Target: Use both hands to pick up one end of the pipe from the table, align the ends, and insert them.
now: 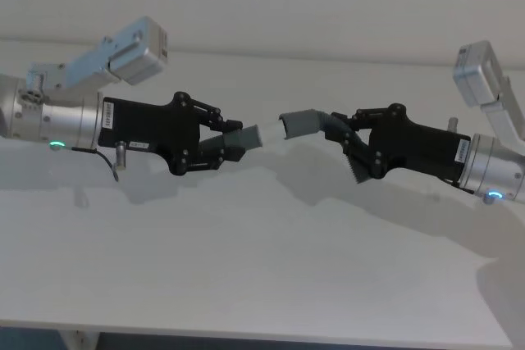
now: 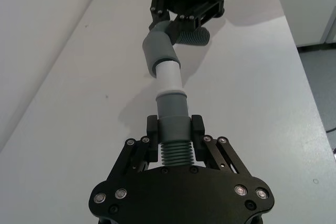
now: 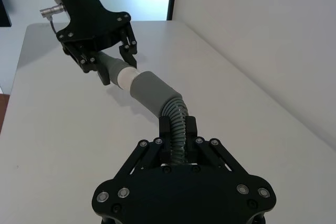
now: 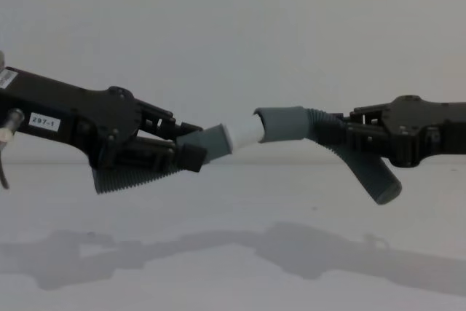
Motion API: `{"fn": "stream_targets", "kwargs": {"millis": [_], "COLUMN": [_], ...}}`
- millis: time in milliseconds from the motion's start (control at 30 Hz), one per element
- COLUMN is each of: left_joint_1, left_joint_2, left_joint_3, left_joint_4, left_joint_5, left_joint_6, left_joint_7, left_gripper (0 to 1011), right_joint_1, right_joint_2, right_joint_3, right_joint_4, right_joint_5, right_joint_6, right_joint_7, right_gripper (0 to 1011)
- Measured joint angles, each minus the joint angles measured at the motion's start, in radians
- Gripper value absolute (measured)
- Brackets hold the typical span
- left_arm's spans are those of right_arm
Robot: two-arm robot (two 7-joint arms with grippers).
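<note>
Held in mid-air above the white desk (image 1: pixel 262 268), well clear of its surface in the chest view, with shadows lying below; left claw (image 1: pixel 215 143) reaching in from the left, closed on the smooth cuff of the left pipe piece (image 4: pixel 211 143); right claw (image 1: pixel 354 143) reaching in from the right, closed on the ribbed body of the right pipe piece (image 4: pixel 320 132). From the head view: both arms roughly level, the two ends meeting between them, the mouth of the wide cuff (image 1: pixel 305 123) showing dark and open toward the pale tip (image 1: pixel 267 133). From the chest view: a free ribbed tail of each piece hanging down past its claw, the left one slanting under the left claw, the right one ending in a smooth grey end low at the right; also a small white label on the left claw. From the left wrist view: narrow cuff (image 2: pixel 171 111) grey and smooth, the whitish tip running up into the wide cuff, a band of white left outside. From the right wrist view: wide cuff plain grey over a bent ribbed neck, the white tip entering it at a slight angle.
</note>
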Motion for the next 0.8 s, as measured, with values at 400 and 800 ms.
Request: {"fn": "stream_targets", "kwargs": {"millis": [400,800], "left_joint_1": [-0.008,-0.011], "left_joint_2": [0.014,0.019], "left_joint_3": [0.011,0.015], "left_joint_4": [-0.001,-0.002], "left_joint_5": [0.016,0.022], "left_joint_6": [0.011,0.016], "left_joint_7": [-0.003,-0.003], "left_gripper": [355,356], "right_joint_1": [0.014,0.035], "right_joint_2": [0.019,0.034], "right_joint_3": [-0.020,-0.052], "right_joint_4": [-0.011,-0.027], "right_joint_5": [-0.022,-0.051], "right_joint_6": [-0.048,-0.092], "right_joint_7": [0.031,0.076], "right_gripper": [155,155]}}
